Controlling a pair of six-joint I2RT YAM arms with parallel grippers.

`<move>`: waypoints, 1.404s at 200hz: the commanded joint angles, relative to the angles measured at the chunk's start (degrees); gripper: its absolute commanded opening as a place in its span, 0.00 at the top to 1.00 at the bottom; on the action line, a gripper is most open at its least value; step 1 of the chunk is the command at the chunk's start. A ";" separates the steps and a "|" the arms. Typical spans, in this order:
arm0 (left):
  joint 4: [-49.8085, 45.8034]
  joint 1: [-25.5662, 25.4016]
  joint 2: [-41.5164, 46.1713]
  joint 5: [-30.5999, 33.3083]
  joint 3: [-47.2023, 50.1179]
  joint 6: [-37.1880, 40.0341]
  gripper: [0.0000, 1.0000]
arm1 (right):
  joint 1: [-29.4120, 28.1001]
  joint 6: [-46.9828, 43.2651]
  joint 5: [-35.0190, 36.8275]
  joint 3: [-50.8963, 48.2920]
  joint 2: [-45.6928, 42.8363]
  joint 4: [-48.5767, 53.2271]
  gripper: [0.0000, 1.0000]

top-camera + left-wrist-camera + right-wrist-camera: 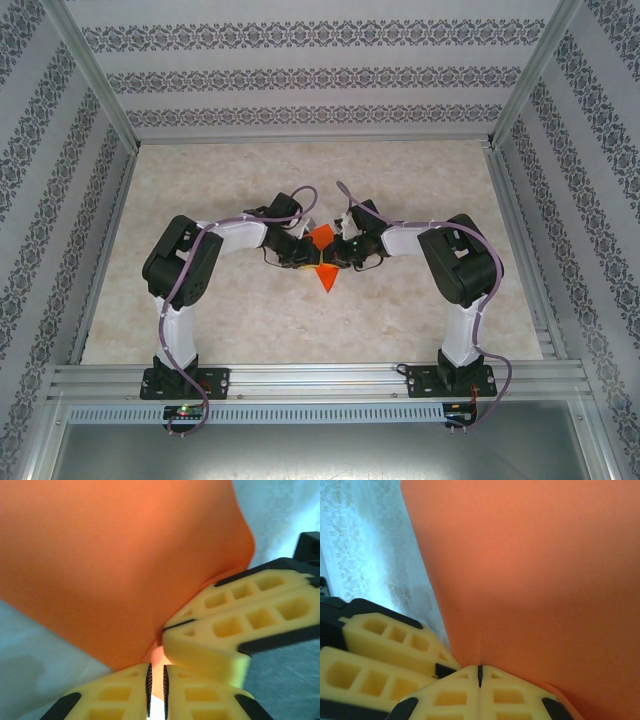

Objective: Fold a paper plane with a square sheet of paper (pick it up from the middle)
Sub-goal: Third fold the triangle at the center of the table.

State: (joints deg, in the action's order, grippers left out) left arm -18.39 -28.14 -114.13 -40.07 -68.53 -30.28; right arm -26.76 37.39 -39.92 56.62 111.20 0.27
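We counted one sheet of paper (326,274), bright orange-red, and two grippers, all gathered at the middle of the table (300,330). The left gripper (306,258) reached in from the table's left side and the right gripper (340,254) from its right, their yellow fingers just beside each other. The left gripper's jaws stood a narrow slit apart, pinching the sheet's edge; the right gripper's jaws were pressed together on that same sheet, which curved away from both.

Orange-red paper sheet (326,273) folded, pointed tip nearward.
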 commanded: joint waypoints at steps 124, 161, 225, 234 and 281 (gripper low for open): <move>-8.13 -0.69 -6.15 10.81 -4.86 7.42 0.82 | 1.16 0.67 0.37 -1.24 -1.37 -0.27 0.94; -9.29 -0.86 -7.37 13.29 -4.94 8.74 0.82 | 2.24 0.23 1.11 -2.18 -2.93 -0.08 0.92; -11.62 -1.56 -8.56 16.62 -6.00 10.32 0.82 | 4.00 -1.54 2.53 -2.06 -2.57 1.12 0.92; -11.84 -1.65 -8.74 16.99 -6.08 10.50 0.82 | 4.28 -1.83 2.82 -2.19 -2.39 1.28 0.93; -13.66 -2.35 -10.08 19.67 -7.18 11.56 0.82 | 5.92 -1.55 3.07 -3.33 -2.50 -0.16 0.93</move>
State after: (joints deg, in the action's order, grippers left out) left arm -26.61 -29.98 -118.41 -32.18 -77.43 -21.15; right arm -22.33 37.17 -39.11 54.57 109.54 -0.21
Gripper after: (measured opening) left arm 0.177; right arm 0.073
